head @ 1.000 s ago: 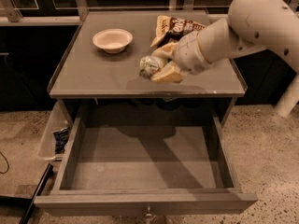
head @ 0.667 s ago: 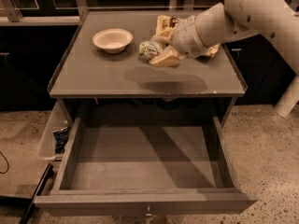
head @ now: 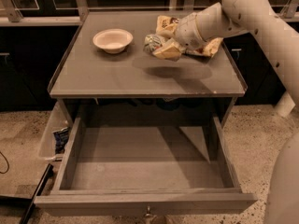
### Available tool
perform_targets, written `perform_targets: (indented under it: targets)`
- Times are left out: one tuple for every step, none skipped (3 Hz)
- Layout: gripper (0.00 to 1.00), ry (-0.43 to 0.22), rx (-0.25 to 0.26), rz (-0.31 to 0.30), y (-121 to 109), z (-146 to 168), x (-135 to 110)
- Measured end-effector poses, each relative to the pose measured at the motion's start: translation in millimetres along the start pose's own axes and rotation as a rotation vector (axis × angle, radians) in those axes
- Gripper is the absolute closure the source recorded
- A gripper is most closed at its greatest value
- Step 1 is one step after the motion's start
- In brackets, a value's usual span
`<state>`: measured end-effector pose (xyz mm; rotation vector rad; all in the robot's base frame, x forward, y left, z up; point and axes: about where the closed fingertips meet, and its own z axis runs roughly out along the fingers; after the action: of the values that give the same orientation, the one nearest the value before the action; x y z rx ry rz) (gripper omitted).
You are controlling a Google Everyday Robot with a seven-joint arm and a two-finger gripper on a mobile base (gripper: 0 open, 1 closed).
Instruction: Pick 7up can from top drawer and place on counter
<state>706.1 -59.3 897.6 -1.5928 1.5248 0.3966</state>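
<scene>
The 7up can, pale silver with green marks, is held in my gripper, which is shut on it. The can hangs a little above the middle-back of the grey counter, casting a shadow on the surface below it. My white arm reaches in from the upper right. The top drawer is pulled fully open beneath the counter. Its flat bottom is bare, and a small metal knob shows on the front board.
A cream bowl sits at the counter's back left, just left of the can. A brown-and-cream snack bag lies at the back right, partly behind my arm. A clear bin stands left of the drawer on the speckled floor.
My gripper has carried the can toward the back of the counter, closer to the bowl and snack bag. The drawer has not moved.
</scene>
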Motion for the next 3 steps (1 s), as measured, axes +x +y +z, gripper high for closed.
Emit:
perform_targets:
  targets:
    - [1.00, 0.009, -0.007, 0.051, -5, 8, 20]
    - [1.00, 0.024, -0.022, 0.079, -1, 13, 33]
    - [0.81, 0.024, -0.022, 0.079, -1, 13, 33]
